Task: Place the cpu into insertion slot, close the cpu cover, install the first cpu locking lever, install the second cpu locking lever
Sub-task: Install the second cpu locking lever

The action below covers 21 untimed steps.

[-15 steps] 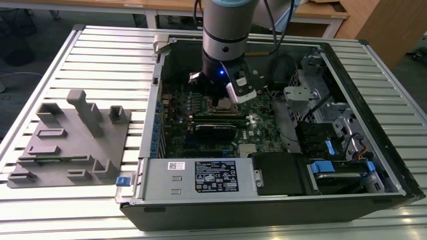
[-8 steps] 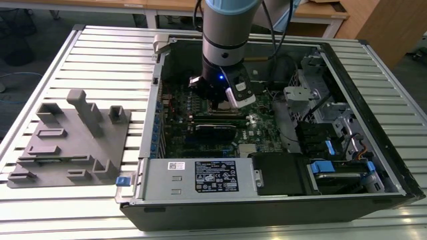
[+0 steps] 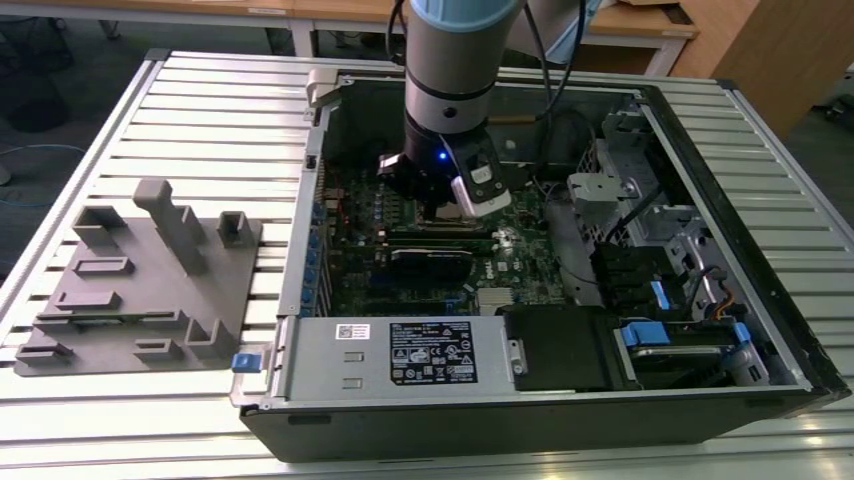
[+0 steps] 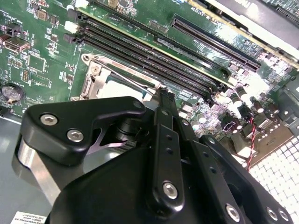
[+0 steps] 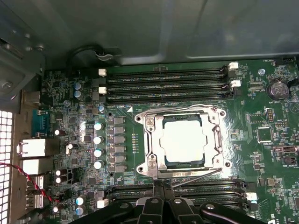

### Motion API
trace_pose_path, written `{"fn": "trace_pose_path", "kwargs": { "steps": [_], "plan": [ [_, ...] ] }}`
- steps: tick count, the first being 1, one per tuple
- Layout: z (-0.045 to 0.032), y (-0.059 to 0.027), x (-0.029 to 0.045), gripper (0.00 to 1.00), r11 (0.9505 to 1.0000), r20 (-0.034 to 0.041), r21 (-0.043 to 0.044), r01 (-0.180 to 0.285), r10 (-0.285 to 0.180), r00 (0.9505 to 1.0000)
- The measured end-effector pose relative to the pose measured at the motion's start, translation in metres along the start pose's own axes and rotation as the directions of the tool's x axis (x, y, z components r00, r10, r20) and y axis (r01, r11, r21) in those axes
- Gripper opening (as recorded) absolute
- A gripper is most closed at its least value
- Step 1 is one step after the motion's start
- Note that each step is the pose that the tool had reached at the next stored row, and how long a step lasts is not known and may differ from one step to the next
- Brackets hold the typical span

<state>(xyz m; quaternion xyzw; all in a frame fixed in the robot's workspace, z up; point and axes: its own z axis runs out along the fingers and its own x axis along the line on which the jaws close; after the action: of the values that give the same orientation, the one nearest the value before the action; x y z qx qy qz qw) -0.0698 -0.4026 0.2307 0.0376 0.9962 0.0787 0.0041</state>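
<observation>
cpu (image 5: 183, 142): seated flat in the insertion slot (image 5: 167, 164).
cpu cover (image 5: 216, 136): lowered around the cpu.
gripper (image 5: 162, 185): just beside the insertion slot, fingers pressed together, holding nothing.
motherboard (image 5: 261, 98): inside the computer case (image 3: 534, 425).

In the second wrist view, much of the insertion slot (image 4: 117, 79) is hidden behind the gripper (image 4: 161, 100). The gripper's fingertips are cut off in the first wrist view.
</observation>
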Motion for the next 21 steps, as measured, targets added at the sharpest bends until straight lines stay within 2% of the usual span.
{"fn": "trace_pose_path", "kwargs": {
  "steps": [12, 21],
  "plan": [
    [0.0032, -0.0005, 0.0, 0.11, 1.0, 0.0001, 0.0, 0.0, 0.0, 1.0],
    [0.0127, -0.0021, 0.0001, 0.11, 1.0, 0.0001, 0.0004, 0.0, 0.0, 1.0]
  ]
}}
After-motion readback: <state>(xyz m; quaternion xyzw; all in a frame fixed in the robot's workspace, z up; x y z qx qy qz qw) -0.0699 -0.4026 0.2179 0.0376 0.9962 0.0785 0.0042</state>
